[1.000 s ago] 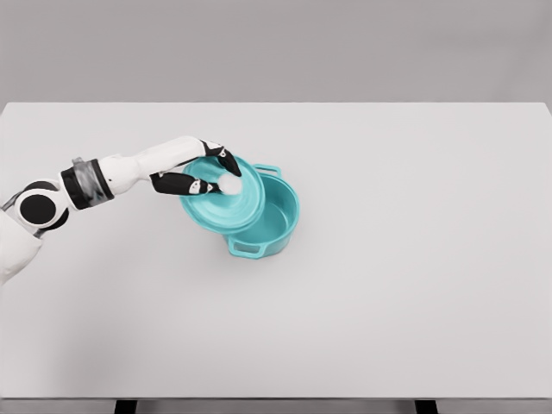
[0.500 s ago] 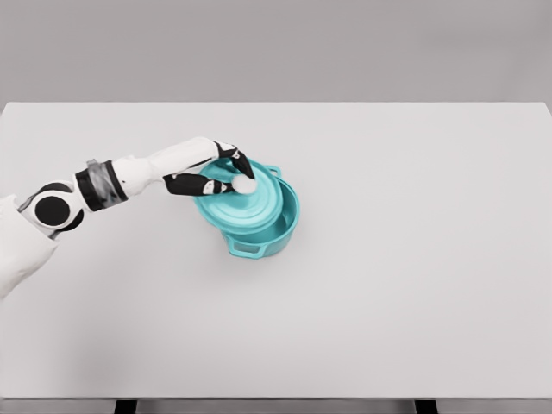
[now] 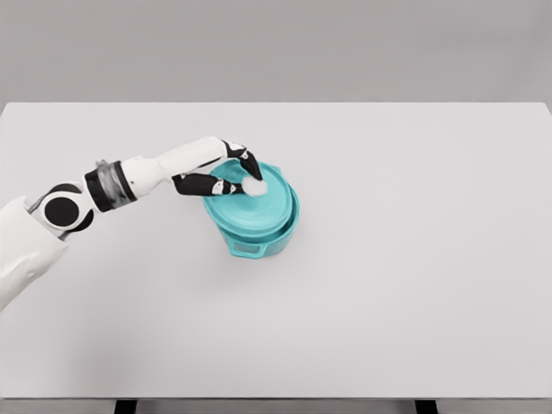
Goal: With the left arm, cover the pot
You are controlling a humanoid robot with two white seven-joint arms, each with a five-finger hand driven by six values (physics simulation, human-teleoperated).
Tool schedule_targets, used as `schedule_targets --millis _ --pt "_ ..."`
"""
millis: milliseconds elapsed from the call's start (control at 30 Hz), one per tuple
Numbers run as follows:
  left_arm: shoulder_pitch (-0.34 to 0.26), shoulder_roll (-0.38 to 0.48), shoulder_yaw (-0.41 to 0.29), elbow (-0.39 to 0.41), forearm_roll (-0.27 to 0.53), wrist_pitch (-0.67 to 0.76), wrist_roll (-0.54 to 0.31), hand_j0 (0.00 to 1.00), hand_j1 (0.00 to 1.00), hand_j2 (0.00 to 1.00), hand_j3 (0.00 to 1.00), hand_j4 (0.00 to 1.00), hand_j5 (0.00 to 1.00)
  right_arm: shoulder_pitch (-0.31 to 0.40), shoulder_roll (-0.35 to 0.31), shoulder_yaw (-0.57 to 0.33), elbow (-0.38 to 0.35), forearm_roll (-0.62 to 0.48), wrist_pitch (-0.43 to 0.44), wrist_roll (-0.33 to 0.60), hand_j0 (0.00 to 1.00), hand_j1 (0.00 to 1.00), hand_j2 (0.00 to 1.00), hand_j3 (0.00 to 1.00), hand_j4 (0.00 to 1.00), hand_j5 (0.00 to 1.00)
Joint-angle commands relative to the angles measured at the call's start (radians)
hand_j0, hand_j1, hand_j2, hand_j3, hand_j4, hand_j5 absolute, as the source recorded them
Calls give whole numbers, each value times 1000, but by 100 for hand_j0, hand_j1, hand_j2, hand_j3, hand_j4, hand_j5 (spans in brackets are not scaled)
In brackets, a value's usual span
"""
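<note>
Your left hand point(image 3: 226, 175) is pinching the lid point(image 3: 248, 205) by its white knob point(image 3: 254, 185), and it's slid over from the left, now sitting nearly square over the pot point(image 3: 259, 244) mid-table — basically ready to lower and let go.

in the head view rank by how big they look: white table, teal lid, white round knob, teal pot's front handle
1. White table.
2. Teal lid, held by the left hand.
3 and 4. White round knob and the teal pot's front handle look about alike; no clear order.
</note>
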Motion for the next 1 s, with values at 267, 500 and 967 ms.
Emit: schedule_targets --millis 267,500,967 --pt "6 -15 0 4 8 2 3 46 46 46 46 46 46 0 0 0 0 1 0 0 100 100 100 100 100 100" --pt "6 -23 0 10 6 2 5 58 58 58 58 58 58 -2 0 0 0 1 0 0 100 100 100 100 100 100" --pt "6 -38 2 12 -6 2 6 64 64 64 64 64 64 0 0 0 0 1 0 0 100 100 100 100 100 100"
